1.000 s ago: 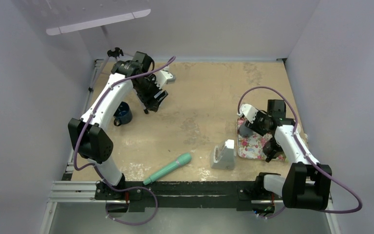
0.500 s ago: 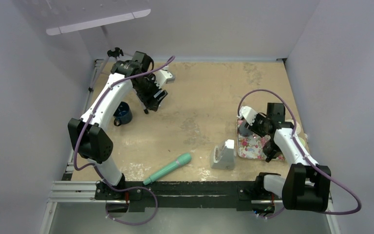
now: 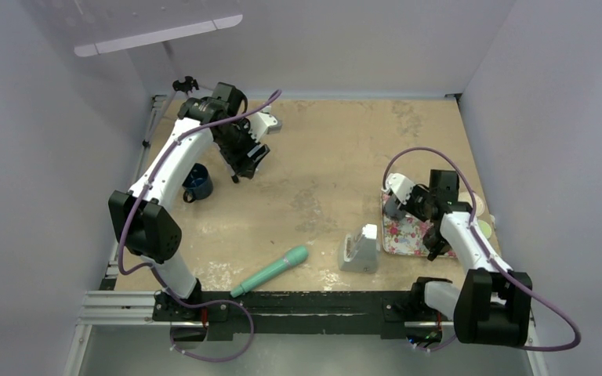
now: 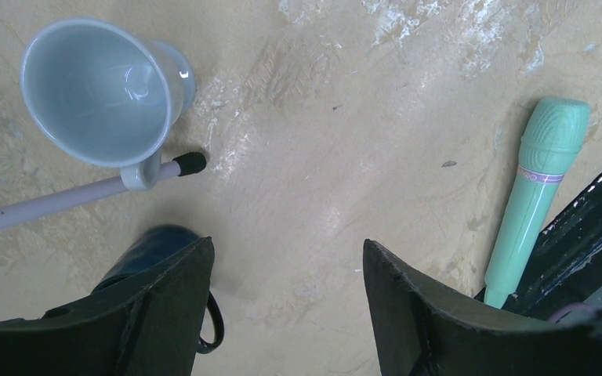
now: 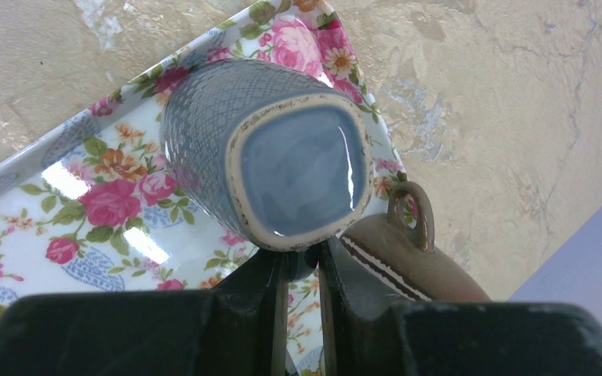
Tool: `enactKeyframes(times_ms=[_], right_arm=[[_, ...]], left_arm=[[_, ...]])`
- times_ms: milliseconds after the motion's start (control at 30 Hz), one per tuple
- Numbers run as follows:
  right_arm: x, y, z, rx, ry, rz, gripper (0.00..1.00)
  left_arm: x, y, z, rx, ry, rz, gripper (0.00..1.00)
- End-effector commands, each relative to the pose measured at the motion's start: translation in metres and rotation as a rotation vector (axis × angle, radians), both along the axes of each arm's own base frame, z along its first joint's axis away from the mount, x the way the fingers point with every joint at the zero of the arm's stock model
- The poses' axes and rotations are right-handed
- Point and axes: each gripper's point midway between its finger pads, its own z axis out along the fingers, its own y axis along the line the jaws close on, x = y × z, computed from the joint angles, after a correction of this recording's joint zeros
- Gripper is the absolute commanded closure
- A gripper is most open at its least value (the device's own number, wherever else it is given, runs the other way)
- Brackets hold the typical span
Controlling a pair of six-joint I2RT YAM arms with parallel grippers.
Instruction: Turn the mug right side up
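A blue-grey mug [image 5: 298, 164] with a cross-hatched wall is bottom-up and tilted over the floral tray [image 5: 86, 196]; its glazed base faces the right wrist camera. My right gripper [image 5: 302, 262] is shut on the mug's handle, which is mostly hidden between the fingers. In the top view the mug [image 3: 393, 208] shows at the tray's far left corner, in the right gripper [image 3: 400, 204]. My left gripper [image 4: 286, 251] is open and empty, held above the table at the back left [image 3: 244, 166].
A brown striped mug [image 5: 423, 258] lies beside the held mug. A dark blue mug [image 3: 197, 184] and a pale cup [image 4: 102, 90] with a tripod leg [image 4: 86, 192] are at the left. A green handle-shaped object [image 3: 270, 271] and a grey stand [image 3: 360, 249] are near the front.
My right wrist has tipped a little toward the near edge as the fingers closed on the mug. The left arm has barely moved.
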Motion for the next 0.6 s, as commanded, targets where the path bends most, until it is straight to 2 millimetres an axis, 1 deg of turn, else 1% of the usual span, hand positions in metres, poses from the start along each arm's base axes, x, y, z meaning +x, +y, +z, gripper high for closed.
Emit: enactKeyframes(times_ms=[0,67,267,433,533,567], right_arm=[[0.004,-0.004,0.021,-0.02,-0.076,-0.02,1.0],[0.004,-0.004,0.034,-0.015,-0.104,-0.025,1.0],[0.022,-0.009,0.101,0.019,-0.274,-0.12,1.0],[0.037,-0.004,0.153,0.103,-0.392,-0.161,1.0],[0.046,0.0,0.194,0.178,-0.487,-0.195,1.0],[0.049,0.005,0.208,0.231,-0.509,-0.2,1.0]], left_arm=[[-0.002,-0.001,0.017,-0.037,-0.042,-0.012,0.27],[-0.006,-0.005,0.021,-0.061,-0.028,-0.02,0.27],[-0.015,-0.024,0.043,-0.173,0.003,-0.053,0.25],[-0.023,-0.044,0.065,-0.296,0.034,-0.056,0.23],[-0.032,-0.059,0.081,-0.404,0.089,-0.037,0.23],[-0.036,-0.066,0.089,-0.457,0.116,-0.034,0.22]])
